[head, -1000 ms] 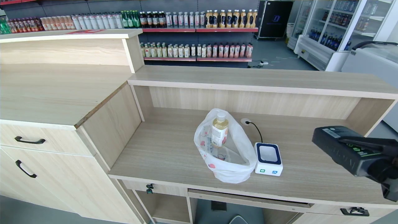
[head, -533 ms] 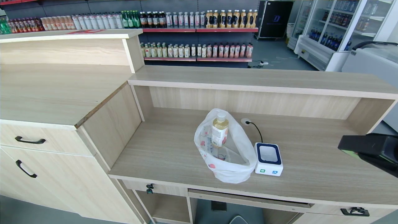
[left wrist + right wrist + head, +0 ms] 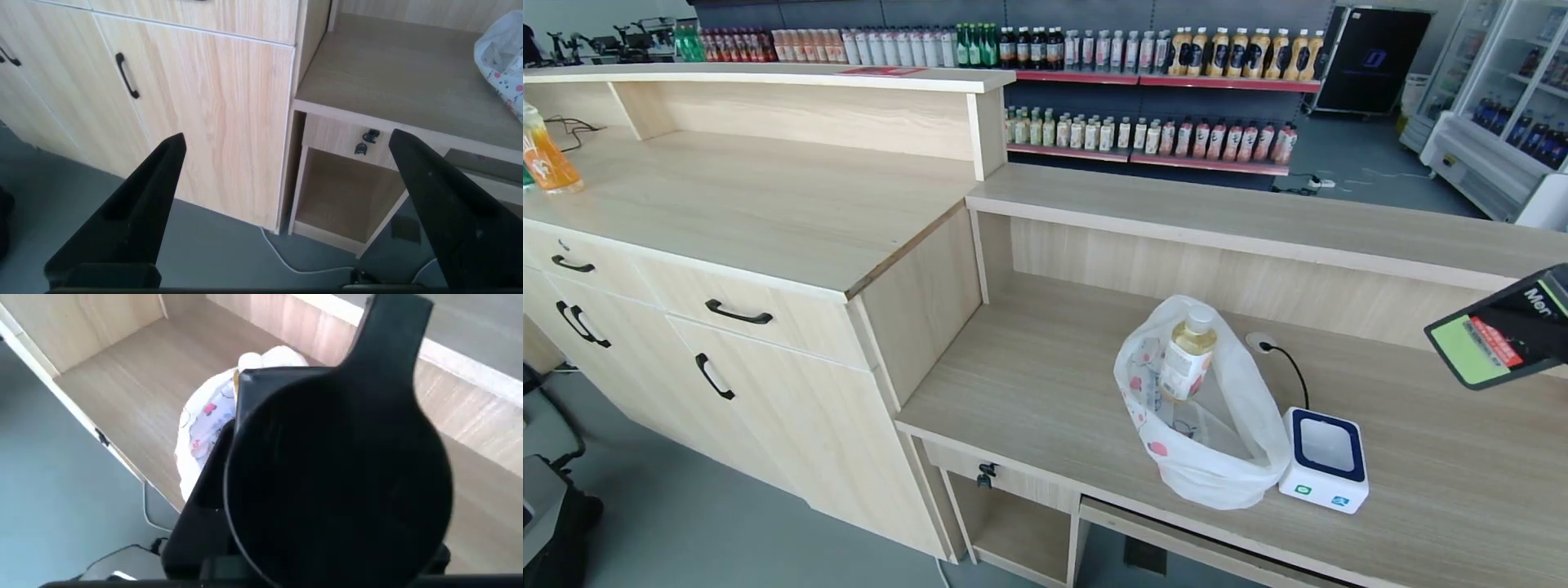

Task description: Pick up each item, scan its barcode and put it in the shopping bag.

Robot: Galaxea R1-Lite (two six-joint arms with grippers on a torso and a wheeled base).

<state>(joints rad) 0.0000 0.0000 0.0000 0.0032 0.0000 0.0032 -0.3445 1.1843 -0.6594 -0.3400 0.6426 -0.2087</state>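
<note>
Clamped shut on dark box (image 3: 1499, 339) with right gripper (image 3: 335, 465), high off right end of lower counter (image 3: 1462, 498); long axis tilted near level, green label turned toward bag side. Down and left from there to scanner (image 3: 1325, 461), window up, touching shopping bag (image 3: 1217, 474) on its left, 1 bottle (image 3: 1186, 363) upright inside. Nearer by right arm, clearly. Room to drop over bare wood right of scanner; raised ledge (image 3: 1258, 216) behind, front edge close. Spread wide and empty at left gripper (image 3: 282, 220), high, facing cabinet doors (image 3: 212, 114)

At head view's right edge, black box (image 3: 1496, 341) cropped.
</note>
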